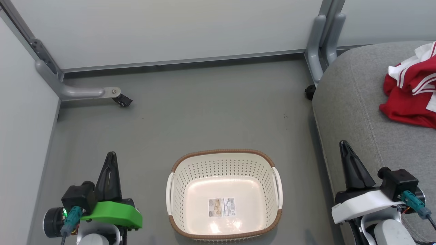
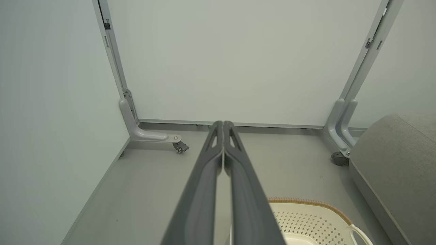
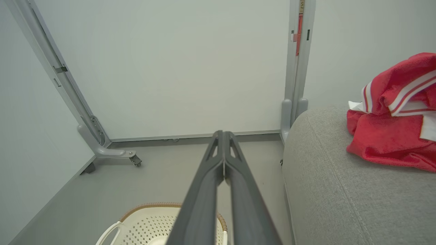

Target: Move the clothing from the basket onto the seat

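The cream basket [image 1: 223,160] with a brown rim stands on the grey floor at bottom centre, holding nothing but a label on its bottom; its corner also shows as the basket [image 2: 306,217] and the basket [image 3: 143,221] in the wrist views. Red-and-white clothing [image 1: 414,92] lies bunched on the grey seat [image 1: 354,102] at the right, seen too as clothing [image 3: 391,136] on the seat [image 3: 340,190]. My left gripper [image 1: 111,154] is shut left of the basket, fingers together and nothing in them. My right gripper [image 1: 343,143] is shut at the seat's front edge, holding nothing.
White partition walls close off the back and left. Their grey metal feet with castors stand on the floor at the back left [image 1: 115,95] and beside the seat [image 1: 318,58]. Bare grey floor [image 1: 211,112] stretches between the basket and the back wall.
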